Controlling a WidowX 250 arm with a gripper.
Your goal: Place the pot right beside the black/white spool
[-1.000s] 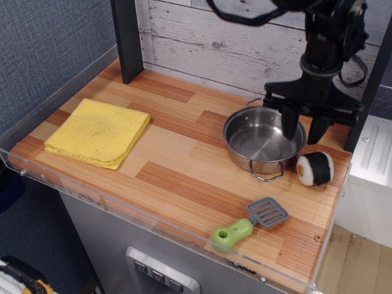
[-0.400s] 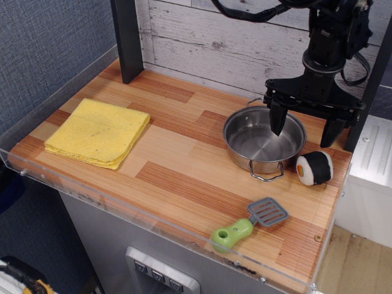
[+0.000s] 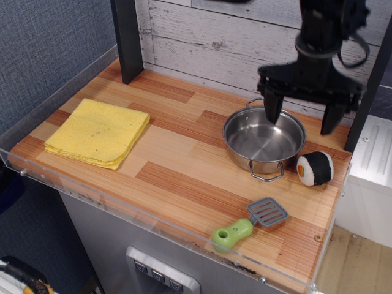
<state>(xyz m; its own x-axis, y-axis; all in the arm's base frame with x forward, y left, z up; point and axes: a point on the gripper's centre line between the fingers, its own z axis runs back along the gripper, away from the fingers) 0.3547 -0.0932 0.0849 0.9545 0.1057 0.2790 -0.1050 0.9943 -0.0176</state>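
Note:
The shiny steel pot (image 3: 263, 142) stands upright on the wooden table at the right, one wire loop handle toward the front and one at the back. Just to its right lies the black/white spool (image 3: 315, 168), its orange and green end facing the pot, a small gap between them. My gripper (image 3: 300, 119) hangs above the pot's right rim, open wide, with nothing between its fingers. The left finger (image 3: 271, 109) is over the pot's inside and the right finger is out past the rim.
A folded yellow cloth (image 3: 98, 132) lies at the left. A green-handled grey spatula (image 3: 250, 223) sits near the front edge, below the pot. A black post (image 3: 127, 38) stands at the back left, and a clear plastic rim lines the table's front.
The gripper has opened wider, letting go of the pot's right rim, and has risen above it. The pot and the spool have stayed in place.

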